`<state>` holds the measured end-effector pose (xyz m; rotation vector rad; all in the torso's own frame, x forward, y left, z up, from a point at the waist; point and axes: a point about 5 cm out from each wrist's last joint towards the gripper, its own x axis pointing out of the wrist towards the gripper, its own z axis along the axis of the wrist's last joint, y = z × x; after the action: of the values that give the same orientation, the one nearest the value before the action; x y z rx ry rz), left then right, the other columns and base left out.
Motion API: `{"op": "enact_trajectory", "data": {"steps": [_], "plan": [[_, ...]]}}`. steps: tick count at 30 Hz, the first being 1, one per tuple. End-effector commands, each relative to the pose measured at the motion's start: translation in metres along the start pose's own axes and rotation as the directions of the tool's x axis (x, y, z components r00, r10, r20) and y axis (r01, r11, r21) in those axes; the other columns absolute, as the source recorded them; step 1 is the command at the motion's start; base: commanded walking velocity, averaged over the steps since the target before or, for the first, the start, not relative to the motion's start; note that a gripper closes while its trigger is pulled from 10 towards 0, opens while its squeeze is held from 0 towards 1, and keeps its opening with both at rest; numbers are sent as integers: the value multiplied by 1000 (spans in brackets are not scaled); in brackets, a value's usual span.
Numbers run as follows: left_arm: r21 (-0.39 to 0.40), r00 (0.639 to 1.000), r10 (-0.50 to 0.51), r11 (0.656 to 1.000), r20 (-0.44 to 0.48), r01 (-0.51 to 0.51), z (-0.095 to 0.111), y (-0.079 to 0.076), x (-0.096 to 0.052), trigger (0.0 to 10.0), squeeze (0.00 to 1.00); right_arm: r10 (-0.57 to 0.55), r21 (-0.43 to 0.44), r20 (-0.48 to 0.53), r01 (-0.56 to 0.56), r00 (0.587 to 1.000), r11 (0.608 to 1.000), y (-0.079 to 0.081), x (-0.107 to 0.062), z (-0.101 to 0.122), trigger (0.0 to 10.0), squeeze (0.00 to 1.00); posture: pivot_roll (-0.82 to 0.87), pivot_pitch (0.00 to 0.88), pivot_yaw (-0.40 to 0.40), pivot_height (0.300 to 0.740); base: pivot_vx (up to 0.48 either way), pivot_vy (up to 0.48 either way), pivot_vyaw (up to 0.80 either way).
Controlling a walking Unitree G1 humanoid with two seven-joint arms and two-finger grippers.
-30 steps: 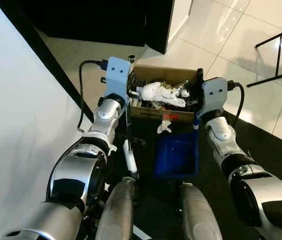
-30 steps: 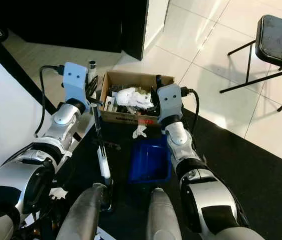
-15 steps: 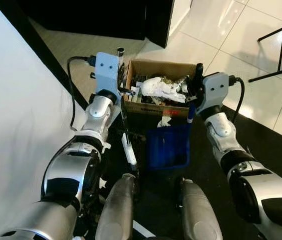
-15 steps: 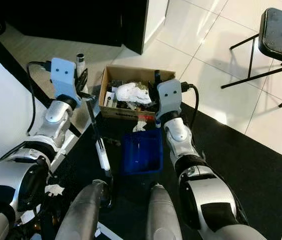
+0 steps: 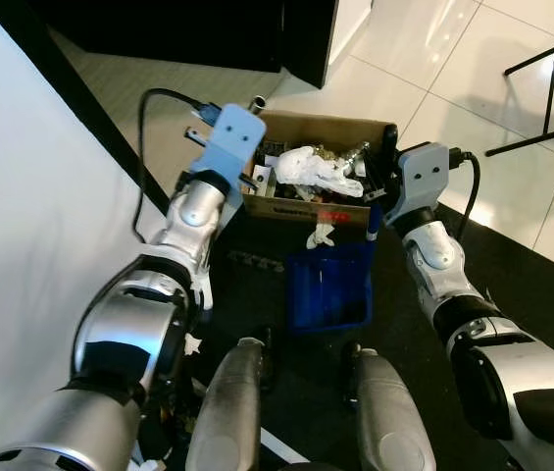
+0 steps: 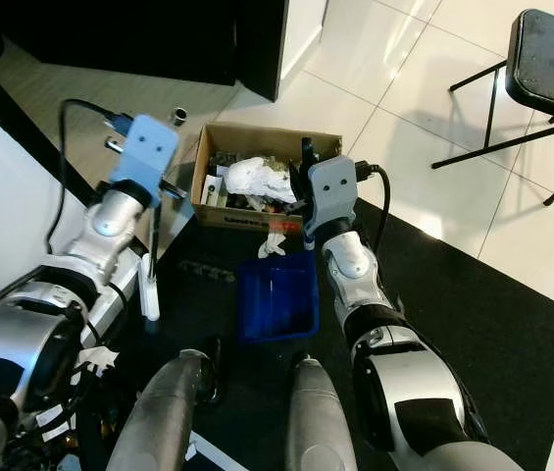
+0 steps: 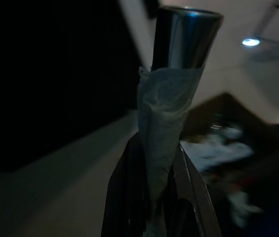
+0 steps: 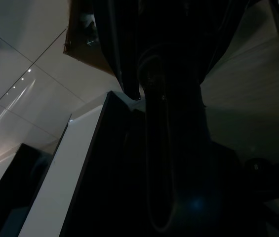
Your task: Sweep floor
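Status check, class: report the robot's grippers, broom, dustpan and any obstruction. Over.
Left gripper shut on broom handle. Right gripper shut on dustpan handle. Cardboard box of rubbish directly ahead.

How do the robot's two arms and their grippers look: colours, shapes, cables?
Both arms are glossy silver shells with black joints. Each wrist carries a pale blue-grey box with two small dark dots. A black cable loops from each box. The left gripper and right gripper have long black fingers.

Cardboard box (image 5: 301, 201) of white crumpled rubbish (image 5: 313, 169), blue dustpan (image 5: 330, 287) just before it, black mat (image 5: 527, 289)
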<state>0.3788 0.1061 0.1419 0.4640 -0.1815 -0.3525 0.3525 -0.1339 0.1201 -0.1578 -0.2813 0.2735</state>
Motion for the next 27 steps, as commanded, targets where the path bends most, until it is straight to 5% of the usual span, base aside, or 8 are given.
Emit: {"op": "enact_trajectory", "data": {"steps": [1,10,18,19,23,24,25,27], "plan": [[-10,998,-54,999,-28,54,-5,-12,-2,10000,0,5,0,9,-5,1000,1000,2,-5,-3,10000,0,-19,291,2,740,0,0,0],[-254,998,-63,965,-7,60,6,-34,5,10000,0,5,2,12,-5,1000,1000,2,-12,-6,10000,0,-30,289,9,740,0,0,0],[-382,998,-58,922,7,56,6,-42,5,10000,0,1,1,10,-1,1000,1000,0,-13,-7,10000,0,-35,287,12,740,0,0,0],[-460,998,-58,885,31,66,9,-44,6,10000,0,0,1,10,0,1000,1000,-1,-14,-7,10000,0,-32,284,13,740,0,0,0],[-533,995,-63,841,73,92,16,-46,9,10000,0,-3,1,9,3,1000,1000,-2,-14,-8,10000,0,-30,282,13,740,0,0,0],[-558,993,-67,823,93,108,19,-47,10,10000,0,-3,1,8,3,1000,1000,-2,-15,-8,10000,0,-28,279,14,740,0,0,0],[-611,981,-112,770,159,187,29,-54,13,10000,0,-4,3,4,4,1000,1000,-3,-15,-8,10000,0,-23,274,16,740,0,0,0],[-624,974,-133,750,185,220,32,-57,14,10000,0,-4,3,3,4,1000,1000,-3,-15,-8,10000,0,-22,273,16,740,0,0,0]]}}
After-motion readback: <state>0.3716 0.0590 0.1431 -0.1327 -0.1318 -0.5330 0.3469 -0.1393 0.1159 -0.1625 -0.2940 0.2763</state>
